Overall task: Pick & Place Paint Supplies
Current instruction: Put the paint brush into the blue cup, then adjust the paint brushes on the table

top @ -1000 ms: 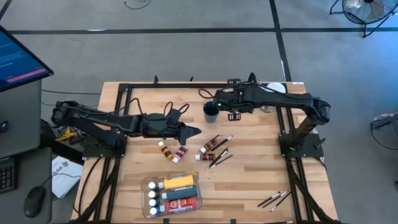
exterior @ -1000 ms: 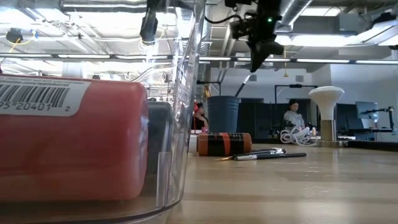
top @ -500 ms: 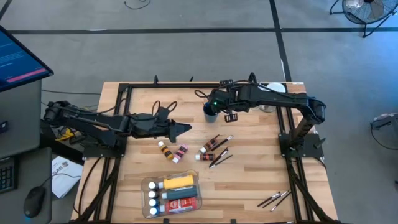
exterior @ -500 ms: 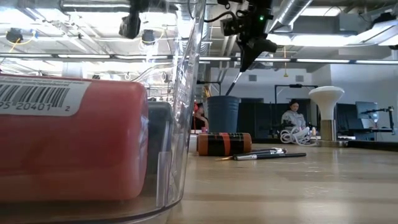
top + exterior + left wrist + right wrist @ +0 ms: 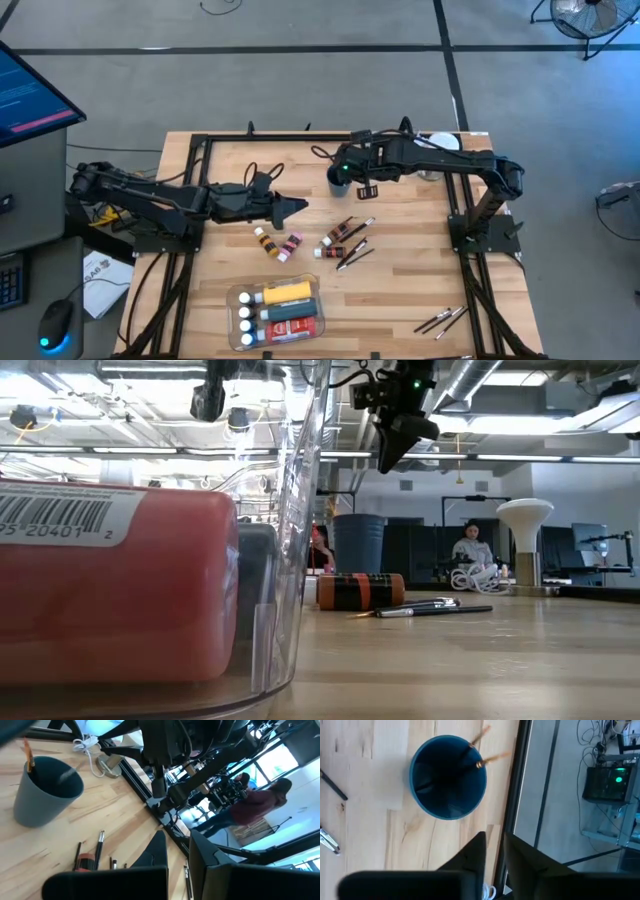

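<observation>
Two brushes (image 5: 479, 751) are seen leaning in the dark cup (image 5: 448, 777), directly beneath the right claw (image 5: 492, 847), parted slightly and empty. Tubes (image 5: 278, 244) and brushes (image 5: 352, 243) are scattered mid-counter (image 5: 400, 290), near the closed left claw (image 5: 300, 208).

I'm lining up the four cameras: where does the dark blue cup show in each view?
High view: blue cup at table's far middle, under the right gripper.
Low view: centre, behind the brown tube.
Left wrist: upper left.
Right wrist: top centre, seen from above.
Shared landmark: the brushes standing in it.
</observation>
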`<move>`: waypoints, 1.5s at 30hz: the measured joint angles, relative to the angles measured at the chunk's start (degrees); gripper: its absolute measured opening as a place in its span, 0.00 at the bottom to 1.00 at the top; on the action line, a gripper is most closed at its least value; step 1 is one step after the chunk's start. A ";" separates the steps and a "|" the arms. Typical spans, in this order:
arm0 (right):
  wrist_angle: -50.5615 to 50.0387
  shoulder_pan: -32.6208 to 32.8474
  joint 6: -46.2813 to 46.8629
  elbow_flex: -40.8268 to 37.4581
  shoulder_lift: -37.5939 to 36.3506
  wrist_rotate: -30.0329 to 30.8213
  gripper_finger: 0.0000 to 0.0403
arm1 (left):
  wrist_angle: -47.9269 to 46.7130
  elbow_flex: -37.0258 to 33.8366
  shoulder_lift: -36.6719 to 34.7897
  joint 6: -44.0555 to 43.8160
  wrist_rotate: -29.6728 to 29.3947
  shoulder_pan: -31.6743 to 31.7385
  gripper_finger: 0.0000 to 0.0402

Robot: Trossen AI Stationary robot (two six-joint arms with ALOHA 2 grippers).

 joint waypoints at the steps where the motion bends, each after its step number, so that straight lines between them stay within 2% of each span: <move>1: 0.02 0.01 0.28 0.00 0.00 -0.01 0.18 | 0.00 0.00 0.00 0.00 0.00 0.00 0.00; 9: 0.03 1.39 -0.93 0.02 -0.65 0.05 0.33 | 0.21 0.00 0.00 0.00 -0.01 0.00 0.00; 16: -6.61 4.22 0.12 5.54 -0.68 -1.31 0.38 | 0.57 0.00 0.00 -0.02 -0.22 0.00 0.00; 18: -10.19 5.39 2.15 7.71 -0.66 -5.82 0.39 | 0.59 0.00 0.01 -0.02 -0.26 0.00 0.00; 20: -13.87 6.44 4.97 9.83 -0.69 -13.00 0.39 | 0.62 0.00 0.02 -0.02 -0.41 0.00 0.00; 25: -19.76 8.35 13.66 11.41 -0.89 -35.25 0.38 | 0.65 0.00 0.02 0.04 -0.44 0.00 0.00; 28: -19.88 9.88 21.42 11.45 -1.18 -41.65 0.37 | 0.66 0.00 0.02 0.47 -0.42 0.02 0.00; 34: -19.35 14.20 32.89 11.43 -1.16 -41.43 0.32 | 0.68 0.00 0.02 2.97 1.68 0.21 0.00; 41: -19.12 22.82 41.40 11.41 -1.14 -40.91 0.26 | 0.72 0.00 0.02 3.42 9.39 0.20 0.00; 45: -19.36 29.71 55.42 11.38 -0.97 -36.28 0.23 | 0.68 0.00 0.02 6.35 13.84 -0.46 0.00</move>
